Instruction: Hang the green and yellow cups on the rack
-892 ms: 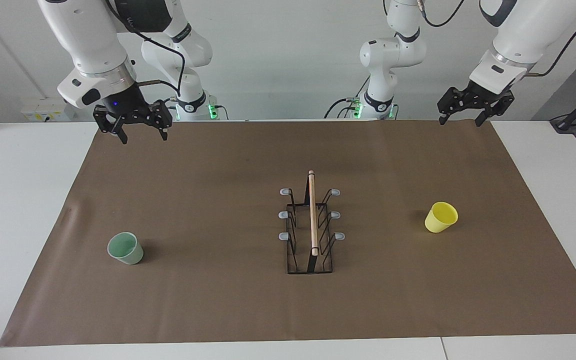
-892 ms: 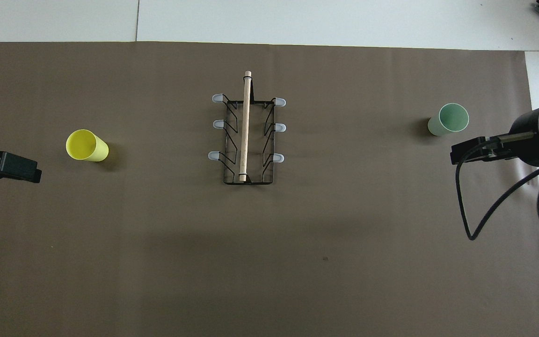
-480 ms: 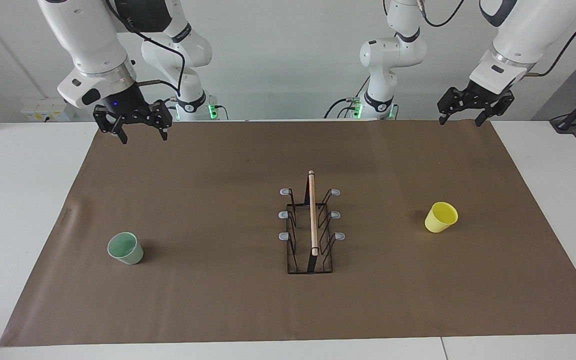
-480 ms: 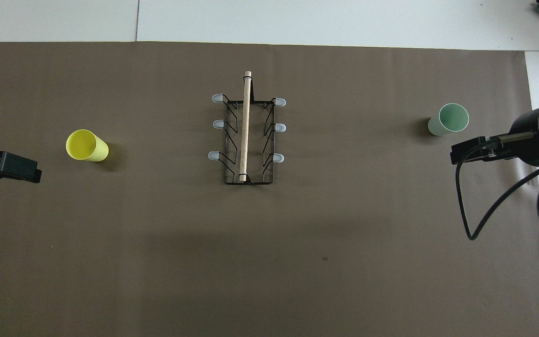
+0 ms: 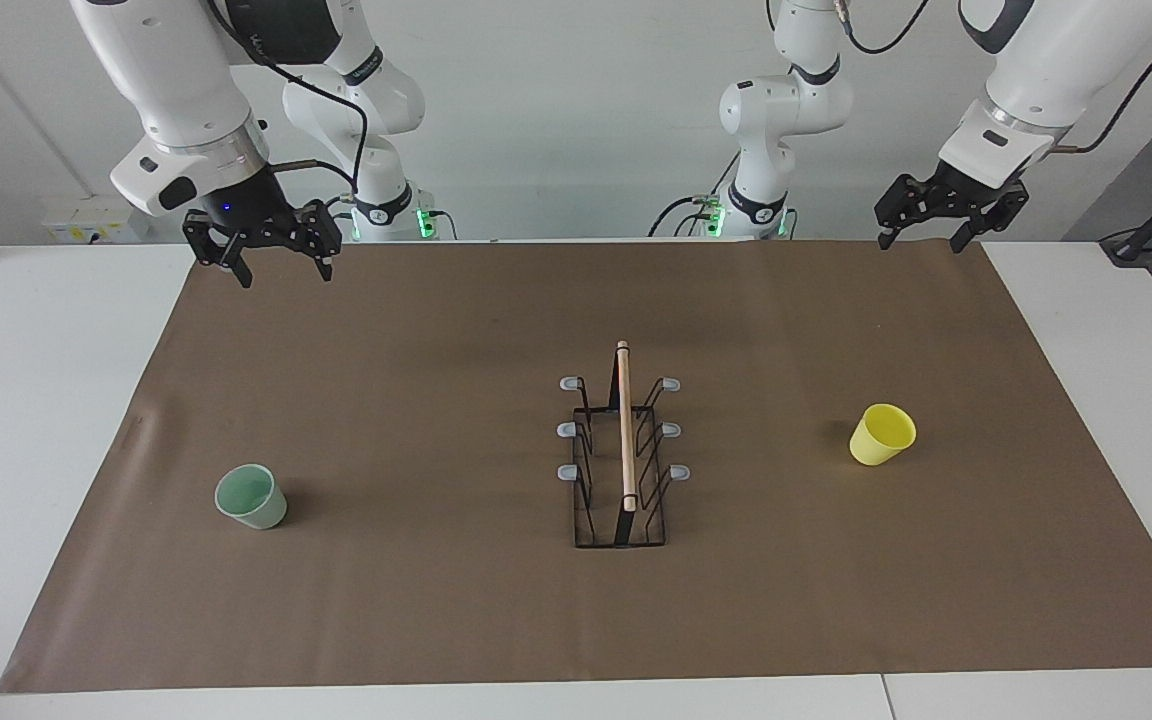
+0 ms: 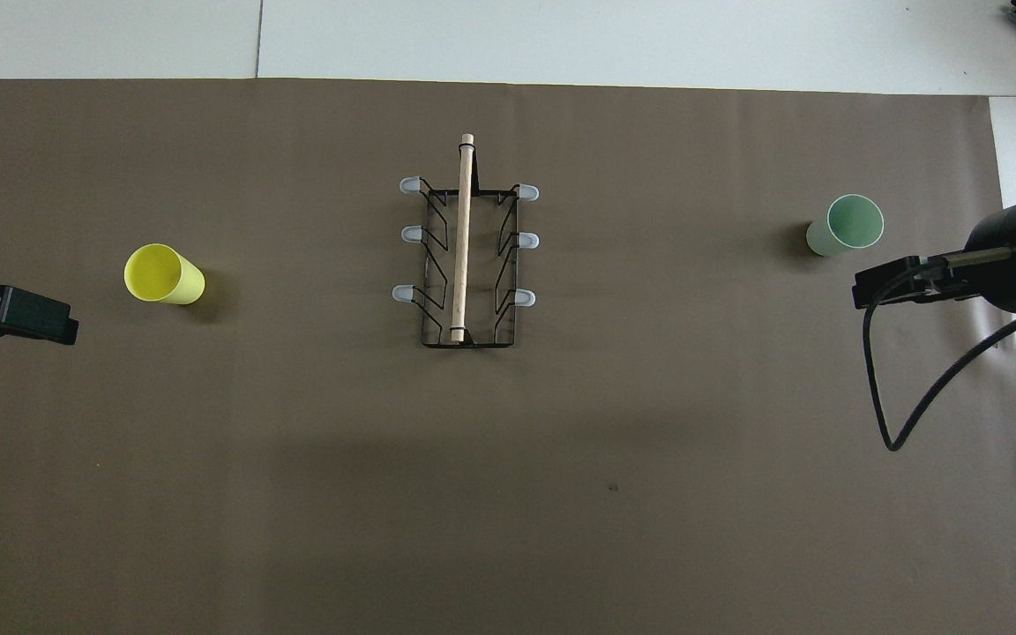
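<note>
- The brown mat (image 5: 436,400) covers most of the table; its bottom corners run out of the overhead view.
- The right gripper (image 5: 279,272) hangs empty over the mat's edge nearest the robots, fingers spread wide; from overhead it shows along with its arm's wrist.
- The left gripper (image 5: 920,240) hangs likewise at its own end, wide open and empty.
- The rack (image 5: 624,465) stands mid-mat.
- The yellow cup (image 5: 882,434) and the green cup (image 5: 251,497) stand upright well apart, toward the left and right arms' ends.
</note>
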{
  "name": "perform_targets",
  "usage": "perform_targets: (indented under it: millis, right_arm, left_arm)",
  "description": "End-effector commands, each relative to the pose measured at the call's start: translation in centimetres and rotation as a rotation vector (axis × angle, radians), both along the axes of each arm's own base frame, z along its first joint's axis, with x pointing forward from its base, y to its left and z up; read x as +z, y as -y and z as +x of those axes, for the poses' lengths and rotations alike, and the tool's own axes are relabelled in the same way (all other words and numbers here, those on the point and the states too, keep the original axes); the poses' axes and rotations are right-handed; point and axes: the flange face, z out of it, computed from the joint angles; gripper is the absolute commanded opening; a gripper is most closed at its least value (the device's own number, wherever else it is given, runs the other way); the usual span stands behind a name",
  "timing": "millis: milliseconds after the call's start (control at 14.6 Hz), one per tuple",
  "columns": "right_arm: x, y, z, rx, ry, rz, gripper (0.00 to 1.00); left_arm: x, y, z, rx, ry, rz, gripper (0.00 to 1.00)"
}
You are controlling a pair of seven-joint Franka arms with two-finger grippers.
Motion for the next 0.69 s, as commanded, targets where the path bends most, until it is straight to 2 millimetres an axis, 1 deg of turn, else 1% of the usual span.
perform_targets:
  millis: [0,137,206,343,412,480,549,618]
  right_arm:
    - [0.2,0.6,-0.4,-0.020,-0.001,0.014,1.00]
    - [0.0,-1.4,-0.7,0.025,-0.009,-0.003,1.00]
    - [-0.4,-1.4,-0.4,0.042,0.005,-0.004,1.00]
    - [-1.8,0.2,-0.1,0.174,-0.008,-0.029,1.00]
    - [-2.2,1.1,0.2,0.247,-0.018,-0.082,1.00]
    - [-3.1,1.5,0.5,0.272,-0.039,-0.112,1.00]
    - [-3.9,1.2,0.8,0.287,-0.055,-0.126,1.00]
    - [-5.0,1.2,1.3,0.302,-0.077,-0.163,1.00]
  left_arm:
    - [0.0,0.0,-0.3,-0.002,-0.012,0.017,1.00]
    - [0.0,0.0,-0.3,-0.002,-0.012,0.017,1.00]
    - [0.0,0.0,-0.3,-0.002,-0.012,0.017,1.00]
    - [0.2,-0.2,0.0,0.004,0.008,0.017,1.00]
    - [0.1,0.0,0.1,0.000,0.017,0.015,1.00]
    - [-0.2,0.1,0.1,0.004,0.018,0.013,1.00]
    - [-0.4,0.1,0.2,0.005,0.029,0.014,1.00]
    - [-0.3,0.0,0.5,-0.006,0.051,0.013,1.00]
